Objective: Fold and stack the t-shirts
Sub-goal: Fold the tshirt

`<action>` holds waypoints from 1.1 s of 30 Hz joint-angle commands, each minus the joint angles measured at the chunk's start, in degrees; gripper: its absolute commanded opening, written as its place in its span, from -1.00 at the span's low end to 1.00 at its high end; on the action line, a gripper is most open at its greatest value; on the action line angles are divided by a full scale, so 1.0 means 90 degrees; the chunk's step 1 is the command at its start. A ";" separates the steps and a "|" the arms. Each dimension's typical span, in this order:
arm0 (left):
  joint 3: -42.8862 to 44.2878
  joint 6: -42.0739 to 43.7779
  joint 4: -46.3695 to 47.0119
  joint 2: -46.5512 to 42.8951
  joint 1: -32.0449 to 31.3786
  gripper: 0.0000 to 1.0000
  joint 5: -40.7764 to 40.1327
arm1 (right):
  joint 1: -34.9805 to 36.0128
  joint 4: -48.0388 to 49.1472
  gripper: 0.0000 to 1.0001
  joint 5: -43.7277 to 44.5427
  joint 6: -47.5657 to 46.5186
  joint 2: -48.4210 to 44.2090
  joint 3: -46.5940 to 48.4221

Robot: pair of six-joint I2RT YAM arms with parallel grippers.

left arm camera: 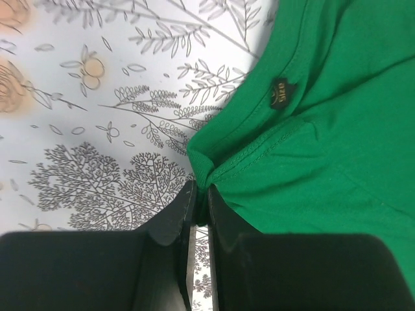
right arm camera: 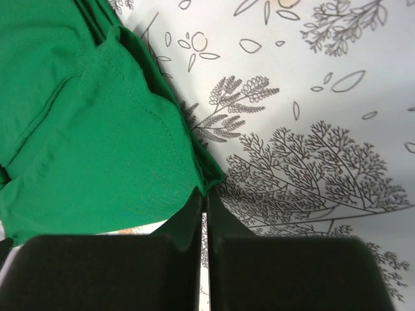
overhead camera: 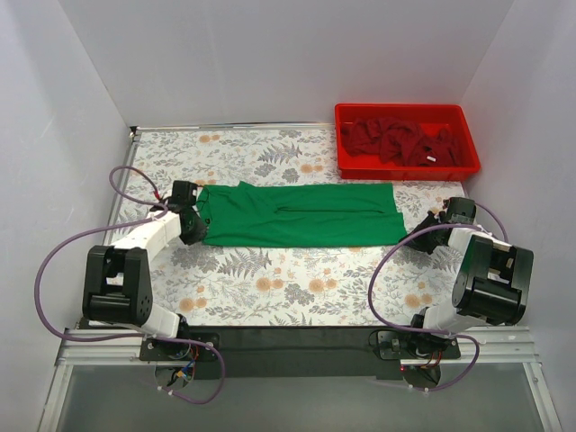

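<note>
now the green tee (overhead camera: 301, 216) lies folded into a long band across the middle of the table (overhead camera: 270, 283), its collar end toward the left arm. the left gripper (left arm camera: 200, 206) is clenched on a bunched fold of green cloth at the neckline edge, near the small dark label (left arm camera: 281, 92). the right gripper (right arm camera: 203, 197) is pinched tight on the corner of the hem at the band's opposite end. dark red tees (overhead camera: 400, 139) sit heaped in the red bin (overhead camera: 405, 107) at the far right corner, apart from the green one.
</note>
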 commanded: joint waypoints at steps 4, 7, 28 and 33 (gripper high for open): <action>0.0653 0.0312 -0.1155 -0.0169 0.0125 -1.00 -0.0764 | -0.0155 -0.1074 -0.97 0.0823 -0.0460 -0.0304 0.0415; 0.0527 0.0332 -0.1526 -0.0169 0.0212 -1.00 -0.0677 | -0.0175 -0.1436 -0.97 0.1009 -0.0597 -0.0363 0.0474; 0.1024 0.0264 -0.2434 -0.0158 0.0271 -0.20 0.0027 | -0.0107 -0.2168 0.05 0.0560 -0.1017 -0.1290 0.0250; 0.1619 0.0605 -0.2465 -0.0412 0.0067 0.24 0.0027 | 0.0186 -0.2422 0.24 0.0726 -0.1329 -0.1807 0.0357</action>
